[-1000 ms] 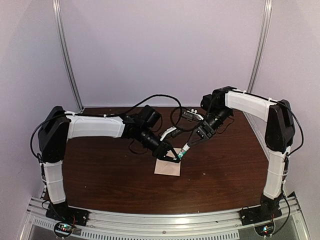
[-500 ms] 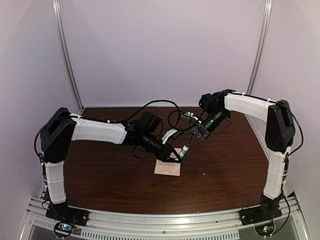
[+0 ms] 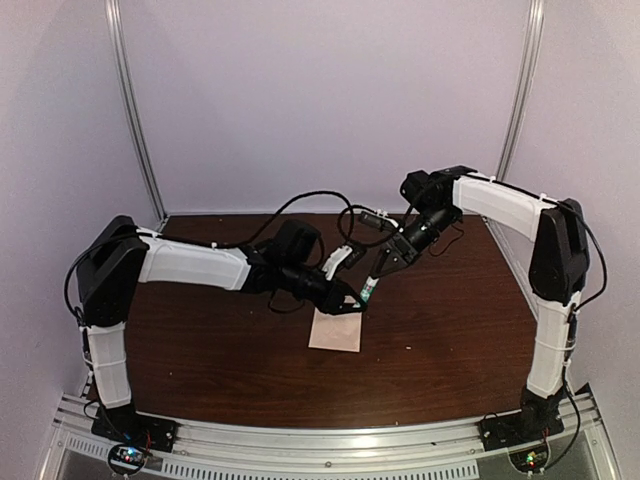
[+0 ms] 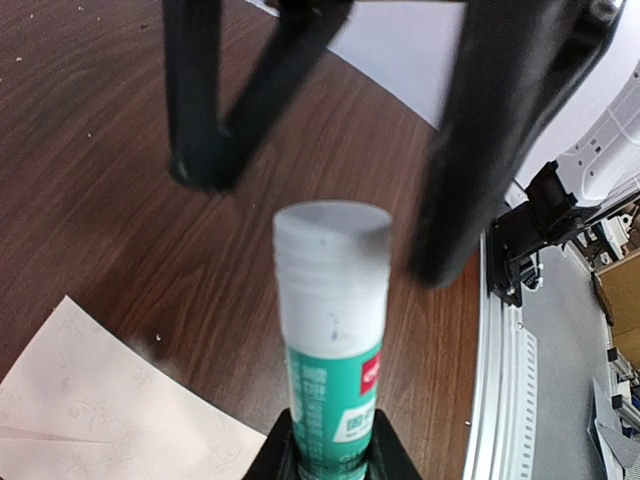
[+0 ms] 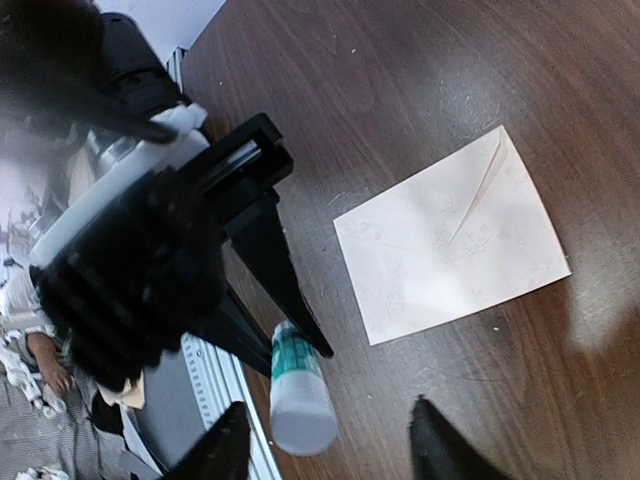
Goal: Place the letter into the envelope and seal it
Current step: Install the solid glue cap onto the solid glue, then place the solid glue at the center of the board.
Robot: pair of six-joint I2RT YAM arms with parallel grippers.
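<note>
Your left end effector [image 3: 350, 303] is clenched on the green-and-white glue stick [image 4: 332, 330]. It grips the label end, with the white end pointing out toward your right arm. Your right end effector [image 5: 330, 412] is released: its fingers [image 4: 195, 90] sit either side of that white end with a gap on both sides, no contact. The envelope [image 5: 450, 240] lies flat on the worktop [image 3: 200, 350], diagonal seams up and flap folded down; can't tell if it's stuck. Nothing touches it. In the top view both end effectors hang just over its far right corner
</note>
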